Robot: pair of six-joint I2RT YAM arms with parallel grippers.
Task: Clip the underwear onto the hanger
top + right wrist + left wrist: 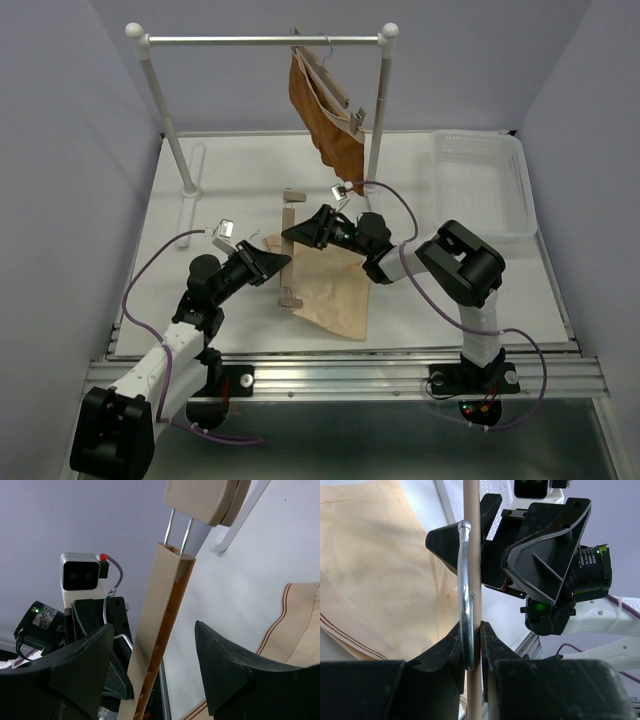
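Note:
The hanger point(288, 250) is a light wooden bar with a clip at each end, lying front to back at the left edge of the underwear point(335, 290), a pale beige cloth flat on the table. My left gripper point(275, 262) is shut on the bar's middle; in the left wrist view the fingers point(492, 645) pinch the bar point(473, 540) together with the metal hook point(464, 580). My right gripper point(300, 232) is open and straddles the bar point(160, 625) without touching it. The far clip point(205, 500) shows above. Underwear also shows in both wrist views point(375, 580) point(300, 625).
A white clothes rack point(265, 40) stands at the back, with a rust-brown garment point(325, 115) hanging from its own wooden hanger. A white plastic basket point(480, 180) sits at the back right. The rack's post point(170, 130) stands at the back left.

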